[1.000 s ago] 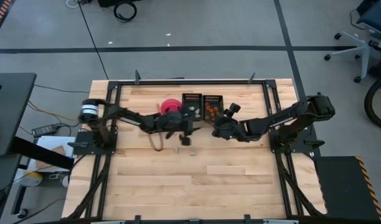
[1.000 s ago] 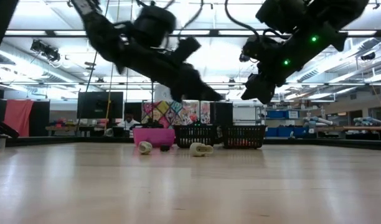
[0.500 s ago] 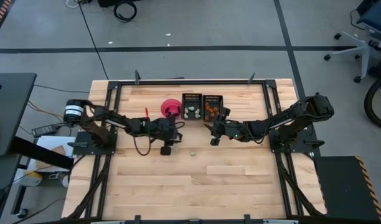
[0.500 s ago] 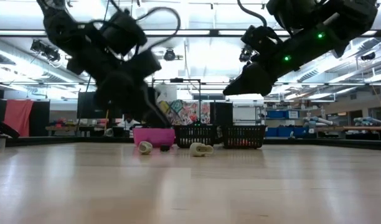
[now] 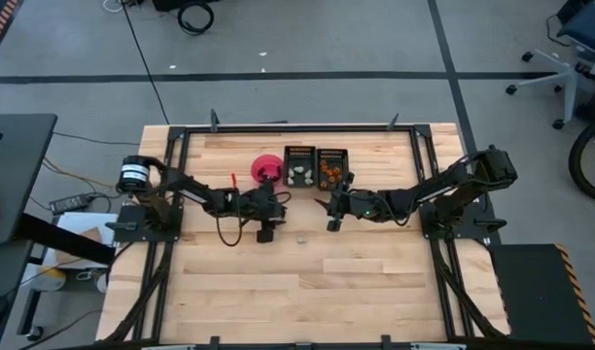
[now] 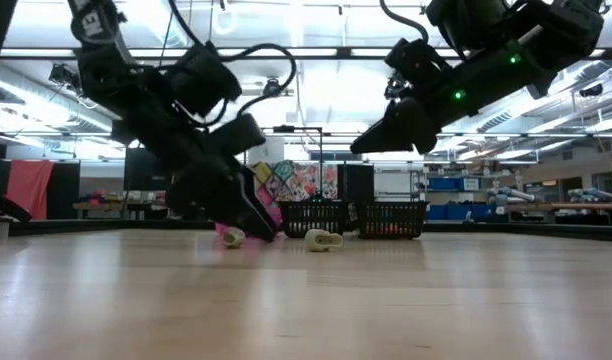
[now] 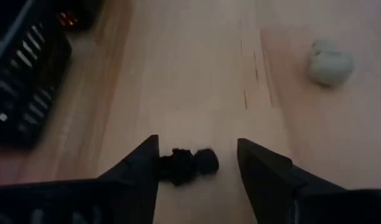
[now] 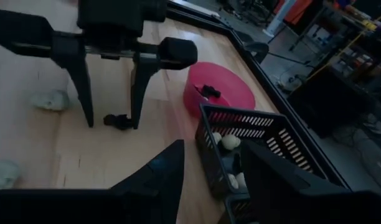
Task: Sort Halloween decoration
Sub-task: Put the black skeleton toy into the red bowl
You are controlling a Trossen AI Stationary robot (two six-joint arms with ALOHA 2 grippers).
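Observation:
My left gripper (image 7: 197, 165) is open, low over the table, its fingers pointing down on either side of a small dark piece (image 7: 189, 165) that lies on the wood; the right wrist view shows the same piece (image 8: 119, 120). In the high view this gripper (image 5: 265, 233) is in front of the pink bowl (image 5: 267, 167). Pale pieces lie on the table nearby (image 7: 329, 62) (image 8: 50, 99) (image 6: 322, 239). My right gripper (image 8: 209, 180) is open and empty, raised above the table (image 5: 329, 216), in front of the two black trays (image 5: 299, 167) (image 5: 332, 167). My left gripper's fingers come from above and straddle the dark piece (image 7: 178, 165), which lies on the table. The piece is close to one finger (image 7: 144, 168); whether that finger touches it I cannot tell.
The pink bowl (image 8: 218, 93) holds a dark piece (image 8: 208, 91). The left tray (image 8: 240, 149) holds pale pieces, and the right tray (image 5: 332, 170) holds orange ones. Bare wood lies toward the table's near edge.
My left gripper has gone from beside the trays toward the table's near-left and down, until its open fingers stand around the dark piece. My right gripper has gone a little toward the table's left and near edge, staying raised.

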